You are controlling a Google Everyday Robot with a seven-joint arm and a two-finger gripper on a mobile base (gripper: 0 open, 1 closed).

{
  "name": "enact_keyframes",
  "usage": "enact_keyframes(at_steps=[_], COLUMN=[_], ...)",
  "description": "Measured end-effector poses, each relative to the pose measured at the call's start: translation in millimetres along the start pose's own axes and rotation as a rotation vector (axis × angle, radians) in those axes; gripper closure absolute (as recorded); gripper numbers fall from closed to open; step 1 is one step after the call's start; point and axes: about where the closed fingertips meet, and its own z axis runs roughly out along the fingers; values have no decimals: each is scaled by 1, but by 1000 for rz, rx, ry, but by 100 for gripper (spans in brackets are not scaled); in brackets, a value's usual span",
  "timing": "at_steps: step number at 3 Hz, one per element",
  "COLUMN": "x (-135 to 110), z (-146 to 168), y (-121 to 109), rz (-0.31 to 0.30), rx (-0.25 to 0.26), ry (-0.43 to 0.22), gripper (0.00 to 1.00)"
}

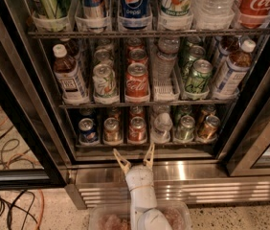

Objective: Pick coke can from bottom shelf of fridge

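Observation:
The fridge [29, 104] stands open in front of me, its black frame around wire shelves of cans and bottles. On the bottom shelf [144, 145] a red coke can [137, 129] with a silver top sits in the middle lane, between a gold-brown can [111, 130] and a small clear bottle [162, 127]. My gripper [135, 158] is on a white arm rising from the bottom edge. It is open, its two tan fingers spread in a V just below the shelf's front lip, directly beneath the coke can and apart from it.
A blue-and-silver can [86, 131] stands at the shelf's left end, a green can [185, 128] and a tilted gold-brown can [208, 127] at the right. The ribbed steel base [211, 188] lies below. Cables [10, 205] lie on the floor at left. The glass door [264, 143] stands at right.

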Motion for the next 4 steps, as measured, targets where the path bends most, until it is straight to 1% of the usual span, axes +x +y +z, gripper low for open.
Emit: enact_keyframes(at_steps=[1, 2, 3, 4], x=[0, -1, -4, -5], z=[0, 2, 8, 16], y=[0, 2, 5, 9], rz=[0, 1, 5, 8], rx=[0, 0, -5, -8], ry=[0, -7, -22, -36], gripper=[29, 26, 18, 23])
